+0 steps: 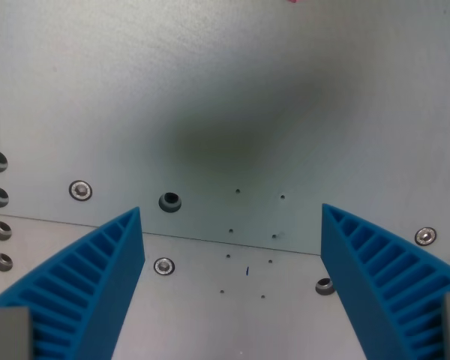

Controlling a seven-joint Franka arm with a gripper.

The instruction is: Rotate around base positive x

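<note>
Blue ribbed jaws stand spread wide, nothing between them, above a grey metal plate with screws.

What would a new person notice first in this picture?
First, the two blue ribbed fingers of the tool, rising from the bottom corners and standing wide apart with nothing between them. Behind them lies a grey metal plate with a dark shadow in its middle. Screws and small holes dot its lower half.
</note>
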